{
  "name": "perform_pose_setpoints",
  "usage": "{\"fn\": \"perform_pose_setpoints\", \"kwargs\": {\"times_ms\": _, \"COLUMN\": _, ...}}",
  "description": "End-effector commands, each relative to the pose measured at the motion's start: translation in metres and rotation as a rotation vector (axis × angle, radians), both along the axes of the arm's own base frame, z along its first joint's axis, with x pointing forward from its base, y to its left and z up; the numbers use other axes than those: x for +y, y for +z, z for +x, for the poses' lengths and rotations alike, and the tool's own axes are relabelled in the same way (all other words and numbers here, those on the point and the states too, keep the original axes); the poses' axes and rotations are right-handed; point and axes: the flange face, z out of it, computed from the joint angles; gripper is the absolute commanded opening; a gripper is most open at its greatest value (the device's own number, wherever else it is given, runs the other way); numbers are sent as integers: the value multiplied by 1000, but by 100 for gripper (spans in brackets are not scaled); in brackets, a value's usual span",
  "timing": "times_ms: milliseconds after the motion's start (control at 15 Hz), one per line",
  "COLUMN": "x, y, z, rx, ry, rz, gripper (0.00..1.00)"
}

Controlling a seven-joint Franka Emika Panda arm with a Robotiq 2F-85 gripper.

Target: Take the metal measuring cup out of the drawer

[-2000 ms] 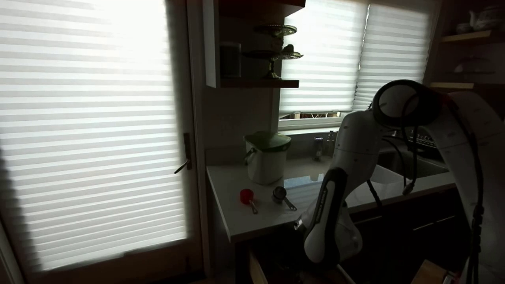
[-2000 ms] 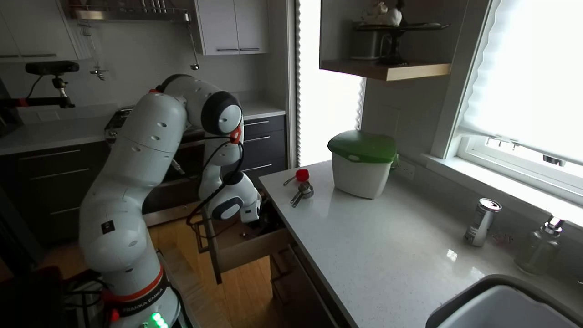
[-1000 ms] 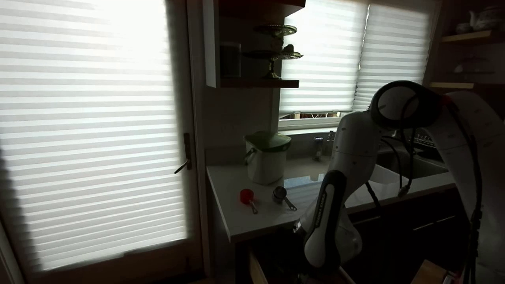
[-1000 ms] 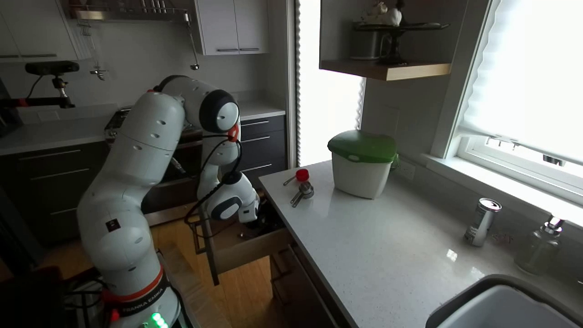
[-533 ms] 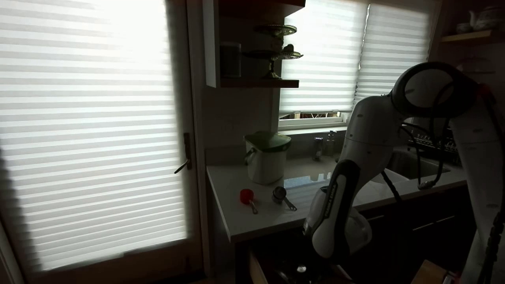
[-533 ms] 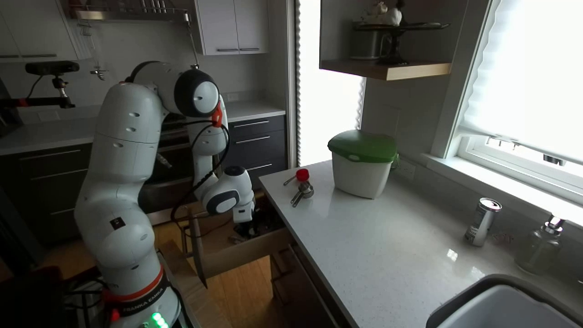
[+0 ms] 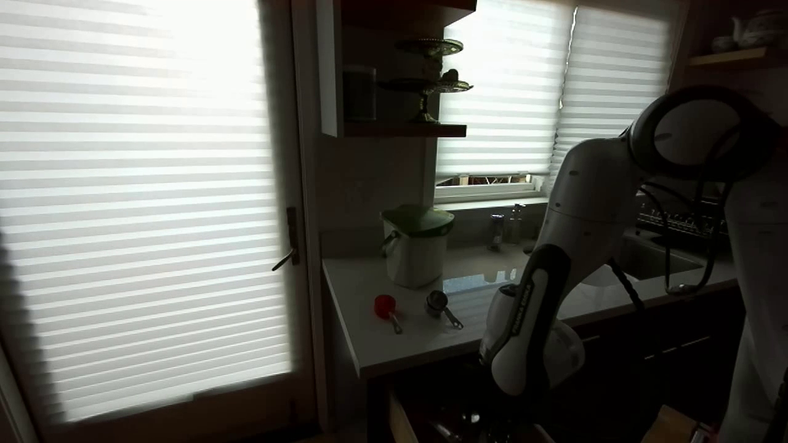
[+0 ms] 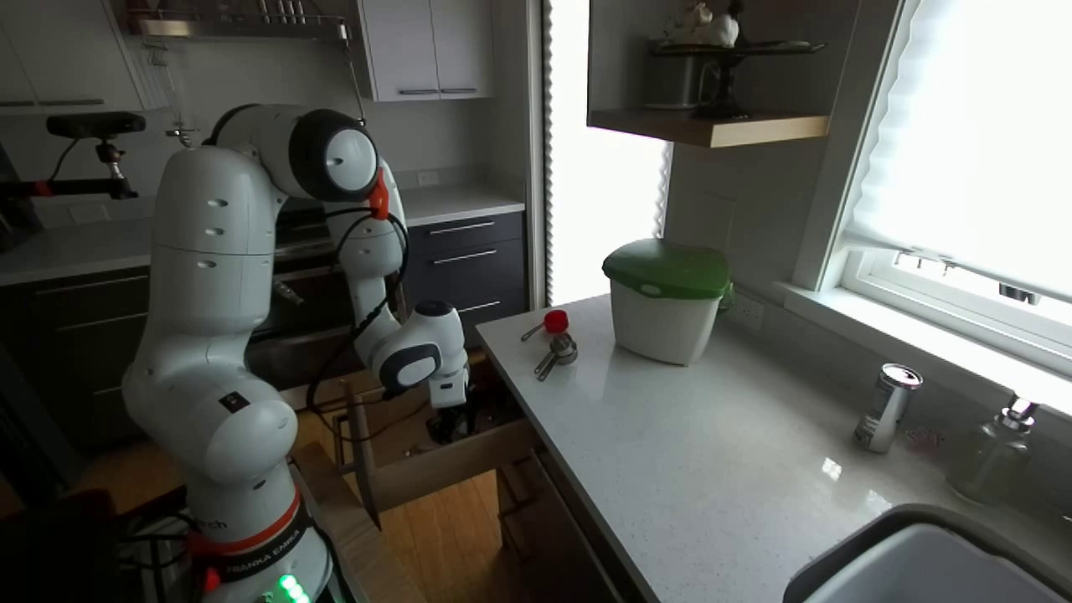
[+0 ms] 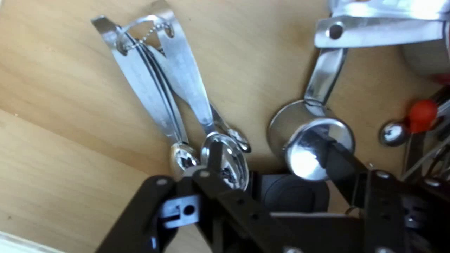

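Step, as judged: lining up the grasp. Gripper (image 9: 270, 153) spread, one jaw overlapping the metal measuring cup (image 9: 293, 130) right of centre in the wrist frame, inside the drawer (image 9: 70, 123). Next, probably: shift frame-right, straddle, squeeze, lift out

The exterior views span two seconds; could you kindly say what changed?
In an exterior view, the robot arm has drawn left and up, and the drawer has slid further open. The tool stands open; no grasp or release shows. The red cup, nearby metalware and lidded bin stayed put.
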Motion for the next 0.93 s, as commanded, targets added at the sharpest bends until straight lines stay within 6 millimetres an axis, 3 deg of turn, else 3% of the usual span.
{"fn": "perform_pose_setpoints", "kwargs": {"times_ms": 0, "x": 2, "y": 17, "z": -3, "rx": -24, "ry": 42, "rz": -2, "gripper": 81}}
{"fn": "perform_pose_setpoints", "kwargs": {"times_ms": 133, "x": 8, "y": 22, "z": 7, "rx": -42, "ry": 57, "rz": 8, "gripper": 79}}
{"fn": "perform_pose_setpoints", "kwargs": {"times_ms": 267, "x": 11, "y": 32, "z": 1, "rx": -59, "ry": 70, "rz": 15, "gripper": 80}}
{"fn": "perform_pose_setpoints", "kwargs": {"times_ms": 467, "x": 15, "y": 36, "z": 9, "rx": -90, "ry": 81, "rz": 16, "gripper": 82}}
{"fn": "perform_pose_setpoints", "kwargs": {"times_ms": 667, "x": 15, "y": 30, "z": 15, "rx": -90, "ry": 90, "rz": 2, "gripper": 84}}
{"fn": "perform_pose_setpoints", "kwargs": {"times_ms": 867, "x": 18, "y": 23, "z": 23, "rx": -82, "ry": 107, "rz": -6, "gripper": 79}}
